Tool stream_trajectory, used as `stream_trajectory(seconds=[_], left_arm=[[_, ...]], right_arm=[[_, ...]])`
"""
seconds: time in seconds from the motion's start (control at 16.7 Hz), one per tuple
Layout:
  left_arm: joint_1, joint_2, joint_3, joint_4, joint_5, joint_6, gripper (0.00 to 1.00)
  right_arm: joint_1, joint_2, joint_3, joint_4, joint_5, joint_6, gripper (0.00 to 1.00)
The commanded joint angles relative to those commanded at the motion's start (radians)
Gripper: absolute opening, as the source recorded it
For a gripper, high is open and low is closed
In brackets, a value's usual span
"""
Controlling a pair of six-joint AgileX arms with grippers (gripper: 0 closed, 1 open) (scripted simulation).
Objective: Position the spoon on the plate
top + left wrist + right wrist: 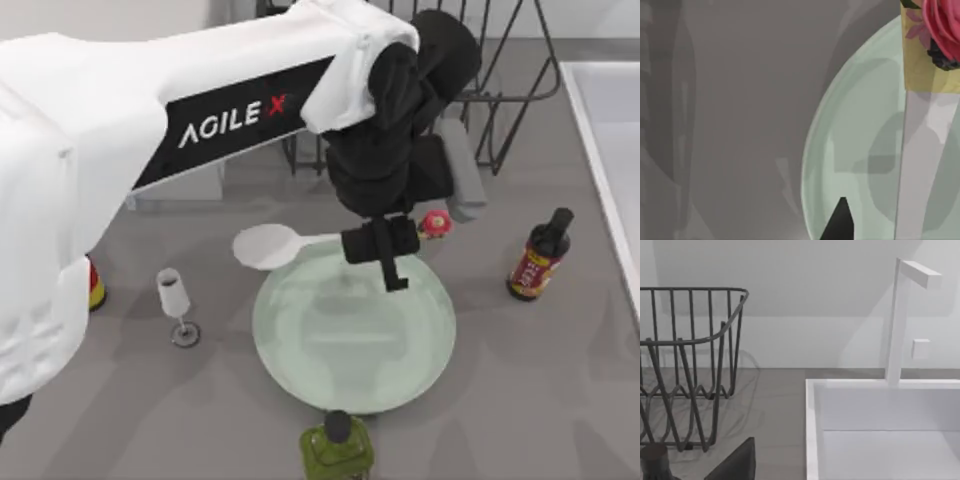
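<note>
The plate (352, 352) lies just beyond the green bottle (338, 452). Over the plate's far rim the left gripper (380, 243) clenches the spoon (268, 246) mid-handle, its bowl jutting past the plate's left edge. I judge this the placing step: next, lower and let go.

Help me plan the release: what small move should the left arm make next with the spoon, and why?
Probably lower it and shift a little toward the plate's middle before opening. In the top view the left tool grips the spoon by its handle at the plate's far rim; the bowl juts out past the rim on the left, so releasing now could leave it partly off.
</note>
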Motion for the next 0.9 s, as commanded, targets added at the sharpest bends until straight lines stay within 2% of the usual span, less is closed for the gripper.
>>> stream_trajectory(seconds=[0.3, 0.9], left_arm=[[0.001, -0.015, -0.024, 0.056, -0.004, -0.018, 0.0], [-0.02, 0.022, -0.067, -0.003, 0.085, 0.058, 0.0]], right_arm=[[0.0, 0.0, 0.0, 0.0, 0.0, 0.0, 1.0], [0.0, 0.0, 0.0, 0.0, 0.0, 0.0, 1.0]])
